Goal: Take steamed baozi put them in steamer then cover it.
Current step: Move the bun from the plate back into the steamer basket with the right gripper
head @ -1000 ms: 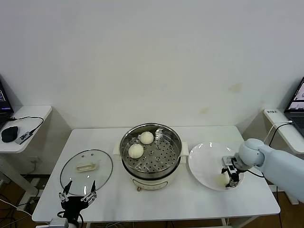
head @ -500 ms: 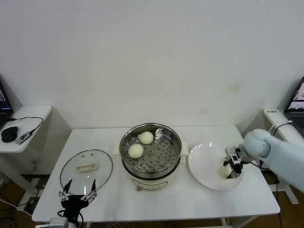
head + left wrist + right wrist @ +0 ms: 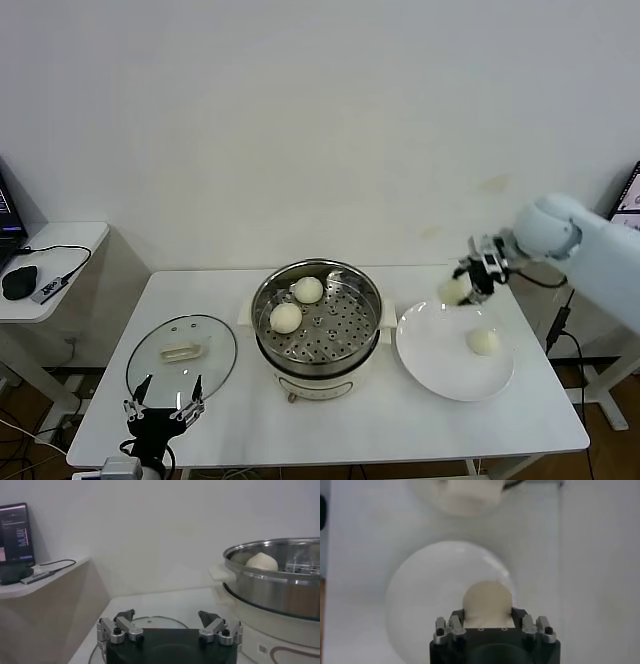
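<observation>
We see the right tool raised above the far rim of the white plate, clamped on one steamed baozi — in the right wrist view that bun sits between the fingers, with the plate below it. A second baozi lies on the plate, right of its middle. Two more baozi rest on the perforated tray inside the steamer, which stands mid-desk just left of the plate. The cover lies flat on the desk left of the steamer, handle up. The left tool is held high at the near desk edge just in front of the cover, fingers spread wide apart, holding nothing — the steamer is uncovered.
</observation>
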`<state>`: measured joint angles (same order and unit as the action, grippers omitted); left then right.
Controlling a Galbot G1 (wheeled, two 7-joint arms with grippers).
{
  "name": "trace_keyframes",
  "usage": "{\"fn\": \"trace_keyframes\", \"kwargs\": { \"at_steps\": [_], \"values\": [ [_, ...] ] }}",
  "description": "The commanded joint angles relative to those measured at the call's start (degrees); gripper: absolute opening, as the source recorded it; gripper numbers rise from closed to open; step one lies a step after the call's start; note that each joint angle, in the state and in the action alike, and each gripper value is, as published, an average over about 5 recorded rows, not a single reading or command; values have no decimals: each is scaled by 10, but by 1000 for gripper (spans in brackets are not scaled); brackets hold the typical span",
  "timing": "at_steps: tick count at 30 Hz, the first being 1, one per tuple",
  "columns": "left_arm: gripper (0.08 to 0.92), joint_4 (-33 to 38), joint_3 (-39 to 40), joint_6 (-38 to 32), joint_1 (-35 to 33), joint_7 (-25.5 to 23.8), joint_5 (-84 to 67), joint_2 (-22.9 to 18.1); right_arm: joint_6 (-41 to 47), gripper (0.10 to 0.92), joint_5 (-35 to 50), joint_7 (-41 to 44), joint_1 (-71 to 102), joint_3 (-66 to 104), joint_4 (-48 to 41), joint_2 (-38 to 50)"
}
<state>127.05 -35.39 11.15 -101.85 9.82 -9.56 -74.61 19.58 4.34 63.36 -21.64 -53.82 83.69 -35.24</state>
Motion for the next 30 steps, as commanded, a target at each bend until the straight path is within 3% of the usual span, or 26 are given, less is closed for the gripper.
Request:
{"fn": "trace_keyframes", "kwargs": {
  "at_steps": [1, 11, 18, 30],
  "values": [
    [823, 2, -3, 0, -1, 0, 0, -1, -3, 594, 79, -40, -151, -90, 4, -126],
    [823, 15, -28, -1, -13, 0, -1, -5, -68, 594, 109, -113, -109, -153, 13, -251],
    [823, 22, -38, -1, -21, 0, -2, -12, -191, 594, 29, -115, -85, -190, -15, -296],
    [823, 34, -45, -1, -30, 2, -3, -17, -291, 602, -77, -90, -67, -221, 3, -330]
  ]
}}
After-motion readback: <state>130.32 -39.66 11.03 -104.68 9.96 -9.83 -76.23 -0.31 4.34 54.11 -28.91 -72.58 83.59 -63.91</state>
